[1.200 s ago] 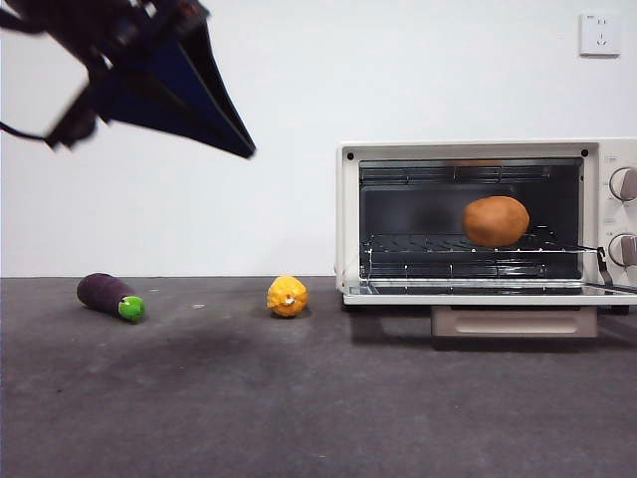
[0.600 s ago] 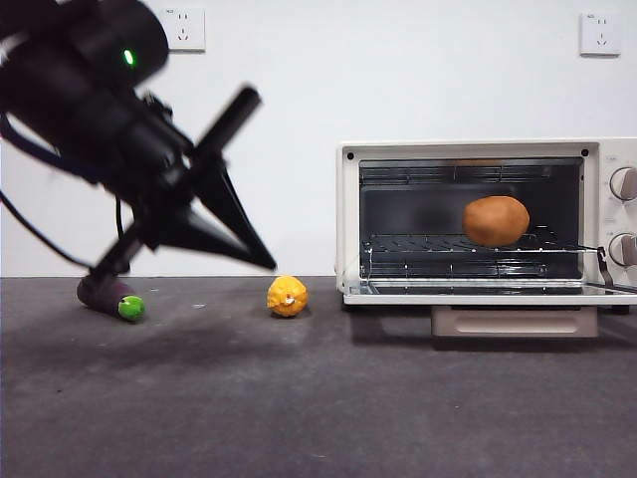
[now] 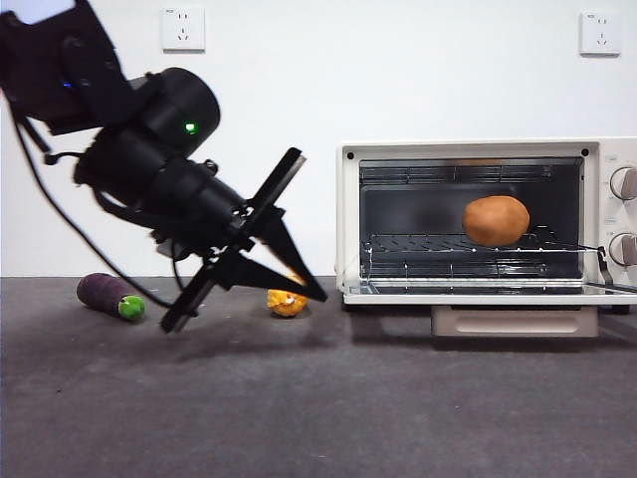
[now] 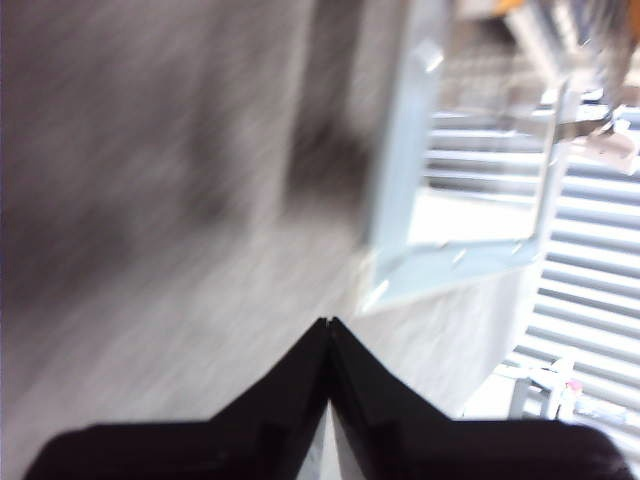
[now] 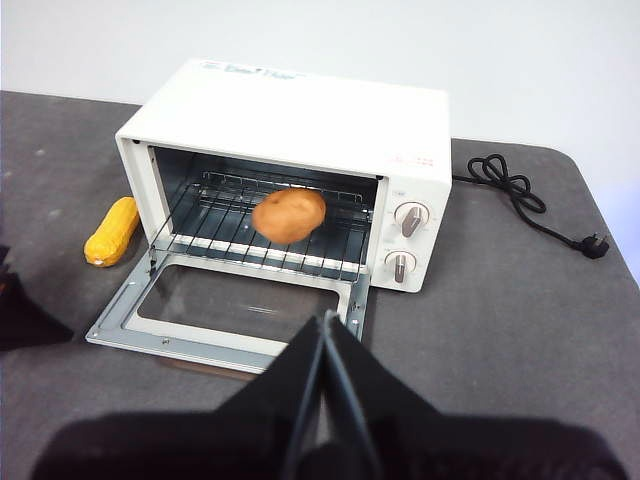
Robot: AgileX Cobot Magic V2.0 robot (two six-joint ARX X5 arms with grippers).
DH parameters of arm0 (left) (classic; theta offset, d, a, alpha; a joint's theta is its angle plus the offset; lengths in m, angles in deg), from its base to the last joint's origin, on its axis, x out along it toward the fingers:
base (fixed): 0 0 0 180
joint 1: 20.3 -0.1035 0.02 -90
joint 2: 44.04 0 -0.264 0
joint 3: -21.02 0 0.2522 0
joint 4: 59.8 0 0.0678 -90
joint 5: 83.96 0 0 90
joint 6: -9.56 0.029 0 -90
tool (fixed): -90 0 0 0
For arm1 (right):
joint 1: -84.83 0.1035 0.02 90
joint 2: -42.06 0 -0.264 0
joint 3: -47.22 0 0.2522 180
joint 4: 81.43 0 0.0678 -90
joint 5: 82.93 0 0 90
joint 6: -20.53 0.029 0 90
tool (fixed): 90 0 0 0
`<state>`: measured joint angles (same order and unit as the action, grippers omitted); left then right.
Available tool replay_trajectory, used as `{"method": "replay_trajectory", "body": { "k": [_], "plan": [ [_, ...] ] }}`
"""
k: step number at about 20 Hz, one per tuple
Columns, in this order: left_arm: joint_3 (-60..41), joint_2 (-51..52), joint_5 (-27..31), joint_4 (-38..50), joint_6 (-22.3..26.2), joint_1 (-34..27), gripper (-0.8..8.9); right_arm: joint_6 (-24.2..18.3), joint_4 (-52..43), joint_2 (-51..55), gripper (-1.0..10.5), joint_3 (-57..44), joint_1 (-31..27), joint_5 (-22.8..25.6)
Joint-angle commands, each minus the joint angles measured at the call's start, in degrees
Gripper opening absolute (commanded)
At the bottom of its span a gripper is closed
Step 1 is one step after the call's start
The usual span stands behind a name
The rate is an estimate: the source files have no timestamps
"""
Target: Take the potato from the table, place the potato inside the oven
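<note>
The orange-brown potato (image 3: 495, 220) (image 5: 288, 215) lies on the wire rack inside the cream-white oven (image 3: 348, 214) (image 5: 300, 110), whose door (image 3: 478, 295) (image 5: 230, 310) hangs open and flat. My left gripper (image 3: 317, 293) (image 4: 328, 325) is shut and empty. It points down and to the right, low over the dark grey table (image 3: 318, 398), just left of the oven's front corner. The left wrist view is blurred and shows the door's edge. From high above the oven's front, my right gripper (image 5: 325, 322) looks down, shut and empty.
A yellow-orange item (image 3: 285, 303) (image 5: 112, 230) lies left of the oven, partly behind the left gripper's tip. A purple eggplant (image 3: 107, 295) with a green tip rests at the far left. The oven's black power cord (image 5: 510, 185) trails off behind its right side.
The left arm has swung down and to the right, from the top left corner to just left of the oven. The potato has stayed on the rack.
</note>
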<state>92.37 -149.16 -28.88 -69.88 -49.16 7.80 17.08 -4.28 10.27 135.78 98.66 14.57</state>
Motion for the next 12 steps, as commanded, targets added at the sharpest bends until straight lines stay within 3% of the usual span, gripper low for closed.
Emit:
{"method": "replay_trajectory", "body": {
  "k": [1,3,12],
  "plan": [
    [1.9,-1.9,2.3,-2.4,-1.6,0.5,-0.05,-0.3,-0.5,0.2,-0.1,0.3,0.1,0.0],
    [2.8,-2.3,5.6,-5.5,-1.6,0.6,-0.05,-0.4,-0.3,0.2,-0.1,0.3,0.1,0.1],
    [2.9,-5.4,4.9,-1.8,-5.3,2.0,-0.05,-0.5,-2.3,0.2,-0.1,0.2,0.1,0.0]
  ]
}}
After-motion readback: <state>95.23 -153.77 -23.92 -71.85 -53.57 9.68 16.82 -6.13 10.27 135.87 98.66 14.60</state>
